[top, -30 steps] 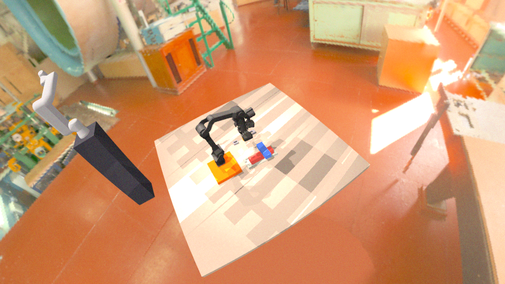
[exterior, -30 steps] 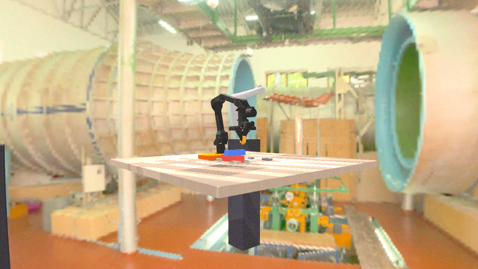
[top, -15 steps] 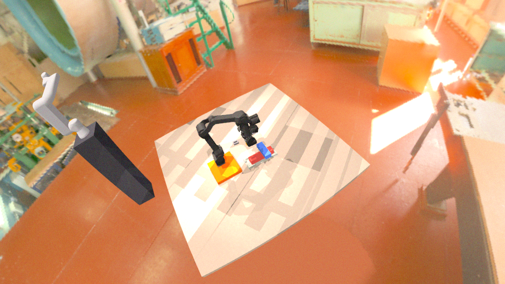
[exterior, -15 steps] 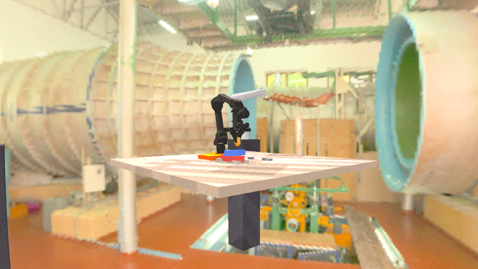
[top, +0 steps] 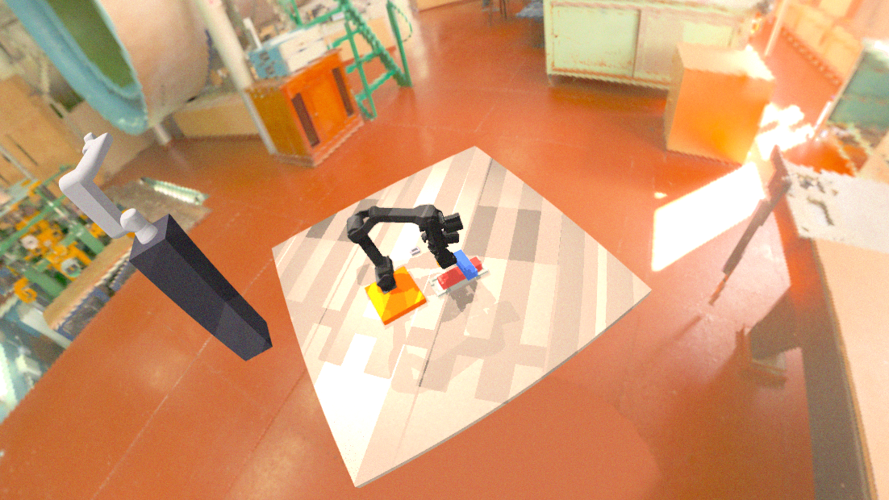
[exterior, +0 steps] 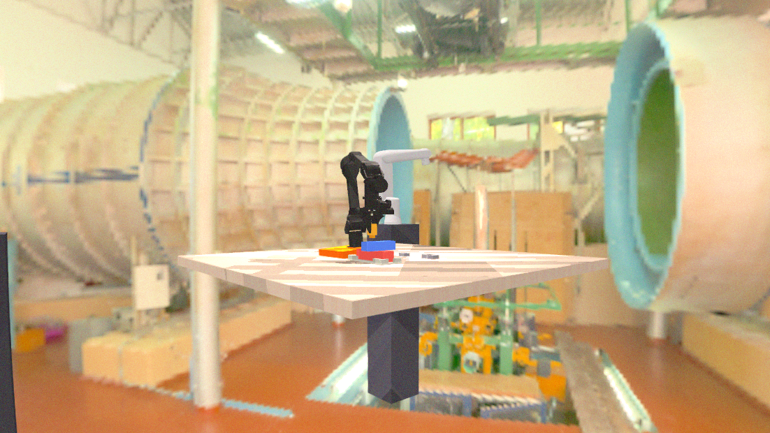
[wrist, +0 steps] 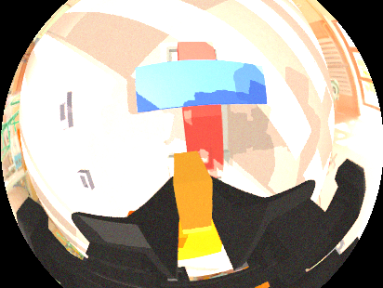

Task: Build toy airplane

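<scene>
The red fuselage (top: 450,277) (exterior: 375,255) (wrist: 204,127) lies in the pale grey cradle (top: 461,285) (exterior: 380,261) (wrist: 226,125) and looks flat. The blue wing (top: 465,264) (exterior: 378,246) (wrist: 200,85) lies crosswise on top of it; its tab and socket are hidden. My gripper (top: 447,261) (exterior: 372,223) (wrist: 188,180) is shut on the orange tail fin (exterior: 372,231) (wrist: 191,172), which points down. The fin hangs above the fuselage's height, near its end closer to the arm base in the wrist view. The tail socket cannot be made out clearly.
An orange base plate (top: 398,304) (exterior: 333,251) lies under the arm's base, close to the cradle. Two small grey holders (exterior: 403,253) (exterior: 430,256) (wrist: 70,109) (wrist: 85,179) stand on the table to one side of the cradle.
</scene>
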Controlling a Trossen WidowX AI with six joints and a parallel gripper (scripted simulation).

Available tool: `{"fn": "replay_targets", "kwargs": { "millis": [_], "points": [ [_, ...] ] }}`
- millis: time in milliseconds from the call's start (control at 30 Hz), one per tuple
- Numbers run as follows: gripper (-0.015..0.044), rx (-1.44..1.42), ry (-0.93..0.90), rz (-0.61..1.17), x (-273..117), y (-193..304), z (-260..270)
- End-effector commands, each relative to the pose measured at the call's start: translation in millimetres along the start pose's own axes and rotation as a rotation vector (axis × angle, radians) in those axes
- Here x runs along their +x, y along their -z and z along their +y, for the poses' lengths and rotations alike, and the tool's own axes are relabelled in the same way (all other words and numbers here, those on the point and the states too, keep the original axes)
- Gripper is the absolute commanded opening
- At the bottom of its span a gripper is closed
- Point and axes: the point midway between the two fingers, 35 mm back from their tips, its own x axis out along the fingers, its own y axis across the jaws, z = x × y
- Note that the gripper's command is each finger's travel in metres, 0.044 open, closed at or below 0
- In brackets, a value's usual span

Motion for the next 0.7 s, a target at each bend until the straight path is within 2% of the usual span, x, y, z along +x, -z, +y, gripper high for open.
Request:
{"fn": "replay_targets", "kwargs": {
  "millis": [0, 233, 333, 667],
  "points": [
    [0.0000, -0.009, 0.005, 0.008, 4, 4, -10],
    [0.0000, -0.016, 0.010, 0.009, 7, 10, -27],
    [0.0067, -0.016, 0.010, 0.009, 7, 10, -27],
    [0.0067, -0.016, 0.010, 0.009, 7, 10, -27]
  ]
}}
